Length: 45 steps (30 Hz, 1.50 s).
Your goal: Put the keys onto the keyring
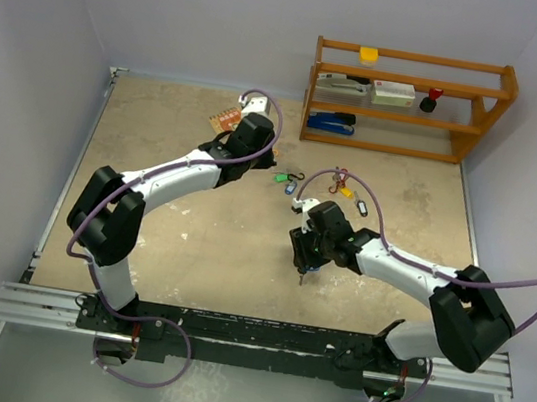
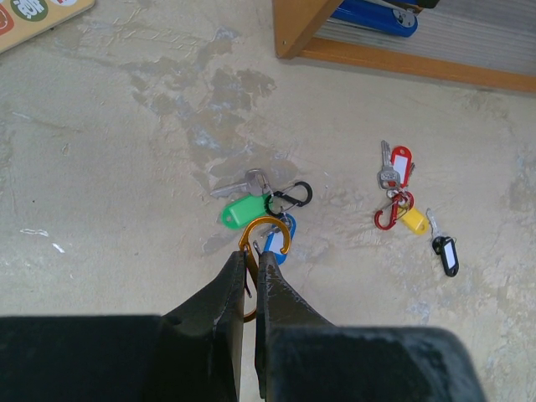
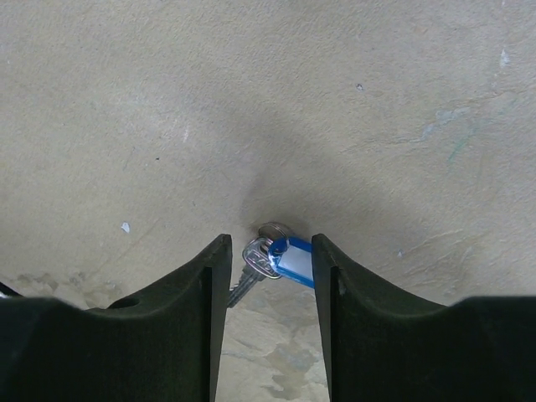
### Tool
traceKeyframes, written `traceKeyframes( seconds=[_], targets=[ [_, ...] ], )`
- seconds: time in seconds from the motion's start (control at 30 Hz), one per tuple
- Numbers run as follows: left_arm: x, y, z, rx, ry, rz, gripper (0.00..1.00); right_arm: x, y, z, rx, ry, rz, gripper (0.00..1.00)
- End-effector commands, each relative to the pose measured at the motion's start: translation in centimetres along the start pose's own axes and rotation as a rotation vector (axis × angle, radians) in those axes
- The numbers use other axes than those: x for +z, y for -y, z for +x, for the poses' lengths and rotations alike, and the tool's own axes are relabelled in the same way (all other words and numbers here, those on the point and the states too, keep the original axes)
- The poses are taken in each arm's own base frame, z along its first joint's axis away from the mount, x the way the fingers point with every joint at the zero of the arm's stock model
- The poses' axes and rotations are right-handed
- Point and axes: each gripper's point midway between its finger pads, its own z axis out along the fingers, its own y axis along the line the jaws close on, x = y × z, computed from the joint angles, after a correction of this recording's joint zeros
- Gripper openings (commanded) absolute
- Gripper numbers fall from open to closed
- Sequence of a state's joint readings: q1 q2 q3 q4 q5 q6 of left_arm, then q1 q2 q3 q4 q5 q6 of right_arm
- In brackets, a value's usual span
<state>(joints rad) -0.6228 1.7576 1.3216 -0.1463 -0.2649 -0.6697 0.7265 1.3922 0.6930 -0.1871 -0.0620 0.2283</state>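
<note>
My left gripper (image 2: 249,261) is shut on an orange carabiner keyring (image 2: 270,228) and holds it just above a green-tagged key (image 2: 240,209), a blue-tagged key (image 2: 280,243) and a black clip (image 2: 293,197). To the right lie a red clip (image 2: 389,216) with red- and yellow-tagged keys, and a black-tagged key (image 2: 445,251). My right gripper (image 3: 270,251) is closing on another blue-tagged key (image 3: 280,258), not yet gripped between its fingertips close to the table. In the top view it (image 1: 304,265) is nearer the front than the key cluster (image 1: 291,182).
A wooden shelf (image 1: 410,101) with staplers and small items stands at the back right, close behind the keys. An orange card (image 1: 224,120) lies by the left arm's wrist. Purple cables loop over both arms.
</note>
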Motion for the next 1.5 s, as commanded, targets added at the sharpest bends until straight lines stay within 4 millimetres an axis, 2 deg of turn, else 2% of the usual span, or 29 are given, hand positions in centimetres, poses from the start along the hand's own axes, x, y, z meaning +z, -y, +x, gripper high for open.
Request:
traceKeyframes(
  seconds=[0.0, 0.33, 0.63, 0.87, 0.93, 1.17, 1.47],
  targets=[
    [-1.4, 1.1, -2.5, -0.031, 0.063, 0.047, 0.00, 0.5, -0.5, 0.3, 0.004, -0.005, -0.026, 0.46],
    [-1.3, 1.0, -2.5, -0.030, 0.063, 0.045, 0.00, 1.0, -0.7, 0.6, 0.002, -0.021, -0.041, 0.40],
    [-1.2, 0.8, -2.4, -0.031, 0.060, 0.043, 0.00, 0.8, -0.6, 0.5, 0.003, -0.017, -0.037, 0.21],
    [-1.1, 0.7, -2.3, -0.032, 0.058, 0.042, 0.00, 0.2, -0.4, -0.3, 0.001, 0.012, -0.018, 0.05],
    [-1.2, 0.8, -2.3, -0.032, 0.058, 0.044, 0.00, -0.1, -0.3, -1.0, -0.004, 0.035, -0.008, 0.00],
    [-1.3, 0.8, -2.4, -0.033, 0.059, 0.046, 0.00, -2.3, -0.4, -4.7, 0.003, 0.195, 0.007, 0.00],
    [-1.2, 1.6, -1.7, -0.033, 0.034, 0.096, 0.00, -5.5, 1.1, -9.9, -0.010, 0.413, 0.113, 0.00]
  ],
)
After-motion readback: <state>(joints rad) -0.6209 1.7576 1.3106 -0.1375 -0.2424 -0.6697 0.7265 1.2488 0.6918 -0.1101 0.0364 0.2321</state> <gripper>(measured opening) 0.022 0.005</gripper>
